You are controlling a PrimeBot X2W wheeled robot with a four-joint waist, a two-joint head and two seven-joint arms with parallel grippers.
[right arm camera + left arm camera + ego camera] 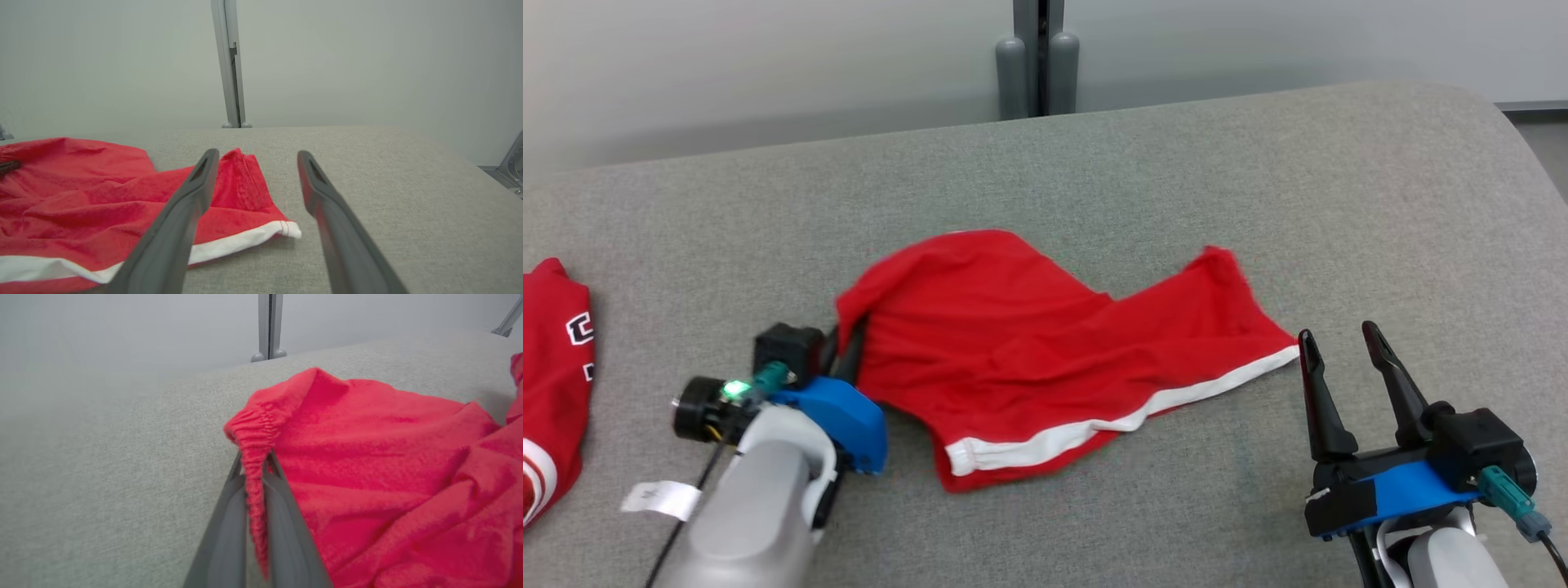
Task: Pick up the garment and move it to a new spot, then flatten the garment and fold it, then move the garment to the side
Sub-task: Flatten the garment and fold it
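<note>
Left pincer (255, 459) clamps the rumpled red, white-hemmed garment (1045, 351) by its waistband (256, 426); right pincer (1339, 335) gapes empty.

Soft, even light falls from above in all three views, bright but without glare. The red shorts (1045, 343) cast only a faint shadow under their hem onto the grey fabric surface (1176, 180). The head view is sharp, and a green light (737, 389) glows on the left wrist. The left half of the left wrist view is hazy and milky. The fingers (224, 539) of the left gripper (254, 458) look soft so near the lens, and so do the fingers (171, 237) of the right gripper (257, 154). The post (231, 61) appears slightly tilted.
</note>
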